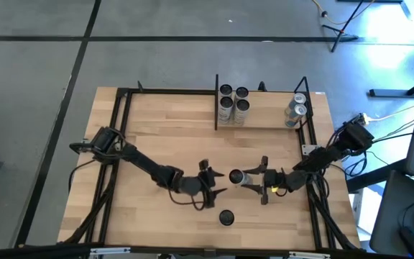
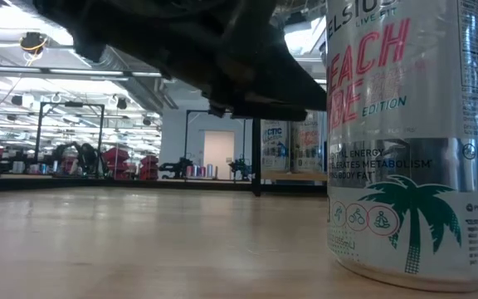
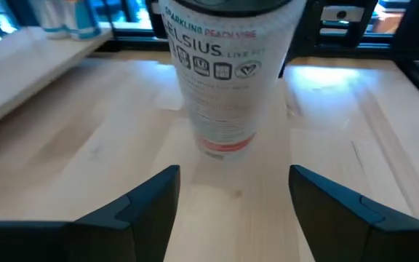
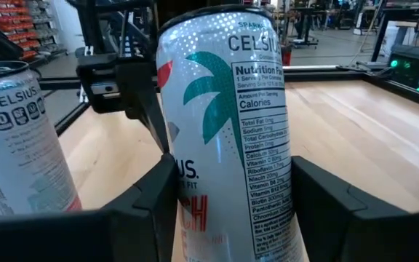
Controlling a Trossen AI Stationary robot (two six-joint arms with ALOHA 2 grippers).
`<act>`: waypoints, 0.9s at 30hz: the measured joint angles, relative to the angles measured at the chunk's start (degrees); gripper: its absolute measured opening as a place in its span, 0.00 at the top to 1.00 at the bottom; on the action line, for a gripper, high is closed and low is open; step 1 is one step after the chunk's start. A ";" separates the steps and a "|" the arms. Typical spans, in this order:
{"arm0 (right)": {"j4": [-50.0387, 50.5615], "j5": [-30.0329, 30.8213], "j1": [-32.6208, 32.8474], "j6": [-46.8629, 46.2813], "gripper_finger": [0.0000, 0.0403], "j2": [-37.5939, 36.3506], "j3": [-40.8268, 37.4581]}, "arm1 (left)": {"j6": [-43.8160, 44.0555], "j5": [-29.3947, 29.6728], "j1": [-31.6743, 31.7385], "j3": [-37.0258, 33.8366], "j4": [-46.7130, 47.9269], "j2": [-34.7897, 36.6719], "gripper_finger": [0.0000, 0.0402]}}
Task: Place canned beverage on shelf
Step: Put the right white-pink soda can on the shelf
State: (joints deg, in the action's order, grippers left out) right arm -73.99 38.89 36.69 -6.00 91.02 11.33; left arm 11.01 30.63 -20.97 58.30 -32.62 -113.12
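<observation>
the right gripper (image 1: 251,178) was clamped on a can (image 4: 224,138) near the table's (image 1: 164,129) middle, its fingers (image 4: 151,204) pressed to both sides of the can. the left gripper (image 1: 210,184) faced it from just beside, jaws spread apart with nothing between them, the can in front of its fingers (image 3: 148,207). another can (image 1: 226,217) stood alone near the table's front edge. the shelf (image 1: 264,121) lay along the far edge, with four cans (image 1: 233,104) grouped at its left end and two cans (image 1: 296,109) at its right end.
</observation>
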 joint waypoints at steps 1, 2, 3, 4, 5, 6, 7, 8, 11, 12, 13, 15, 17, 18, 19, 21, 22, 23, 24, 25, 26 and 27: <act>0.13 0.06 0.00 0.02 0.52 0.00 0.00 | 0.00 -1.65 0.63 0.00 -0.08 0.00 0.39; 0.19 0.18 0.00 0.02 0.52 0.00 0.00 | -0.01 -3.01 1.19 0.00 -0.33 0.00 0.41; 0.36 0.51 0.00 0.05 0.52 0.00 0.00 | -0.01 -4.13 1.55 0.00 -0.70 0.00 0.43; 0.57 0.60 0.00 0.15 0.52 0.00 0.00 | -0.02 -4.87 1.76 0.00 -1.10 0.07 0.45; 0.58 0.53 0.00 0.20 0.52 0.00 0.00 | -0.20 -5.43 1.88 0.00 -1.12 0.37 0.48; 0.58 0.54 0.00 0.20 0.51 0.00 0.00 | -0.61 -5.89 1.96 0.00 -1.17 0.60 0.51; 0.56 0.54 0.00 0.20 0.51 0.00 0.00 | -0.81 -5.99 1.99 0.02 -1.62 0.86 0.55; 0.57 0.52 0.00 0.20 0.51 0.00 0.02 | -1.28 -5.91 1.94 0.02 -1.78 1.34 0.58; 0.67 0.52 -0.05 0.20 0.51 0.00 0.02 | -3.15 -5.80 2.02 0.07 -4.23 2.08 0.69; 0.79 0.52 -0.17 0.20 0.51 0.00 0.02 | -4.00 -5.93 2.14 0.07 -5.59 2.08 0.72; 0.86 0.32 -0.52 0.20 0.51 0.00 0.02 | -4.90 -6.02 2.22 0.07 -6.82 2.08 0.75; 0.99 -1.48 -1.47 -0.15 0.51 0.00 0.00 | -5.93 -6.93 2.70 0.04 -8.05 2.05 0.80; 1.33 -3.44 -2.62 -0.79 0.51 0.00 0.00 | -5.80 -7.89 3.38 0.04 -8.31 2.05 0.84; 2.02 -4.17 -3.24 -1.05 0.51 0.00 0.06 | -5.63 -8.10 3.67 0.04 -8.30 2.05 0.85; 3.10 -4.60 -3.84 -1.07 0.51 0.00 0.31 | -5.63 -8.31 3.92 0.04 -8.26 2.05 0.87; 5.25 -5.52 -5.00 -1.22 0.51 0.00 1.01 | -5.65 -8.76 4.28 0.04 -8.46 2.05 0.89; 5.99 -5.62 -5.43 -1.41 0.51 0.00 1.26 | -5.63 -8.74 4.45 0.04 -8.56 2.05 0.89; 6.59 -5.66 -5.70 -1.51 0.51 0.00 1.44 | -5.60 -8.74 4.53 0.04 -8.55 2.05 0.90; 6.71 -5.51 -5.73 -1.51 0.51 0.00 1.46 | -5.58 -8.74 4.57 0.04 -8.40 2.05 0.90; 6.83 -5.49 -5.71 -1.49 0.51 0.00 1.46 | -5.57 -8.74 4.53 0.04 -7.99 2.05 0.91; 6.83 -5.56 -5.60 -1.49 0.51 0.00 1.46 | -5.43 -8.76 4.40 0.07 -7.29 2.05 0.91; 6.99 -5.71 -5.57 -1.49 0.51 0.00 1.46 | -5.32 -8.78 4.28 0.10 -6.50 2.07 0.91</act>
State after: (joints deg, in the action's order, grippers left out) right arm -67.00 33.18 31.11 -7.49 91.02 12.80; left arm 5.69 21.86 -16.69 58.40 -39.12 -111.05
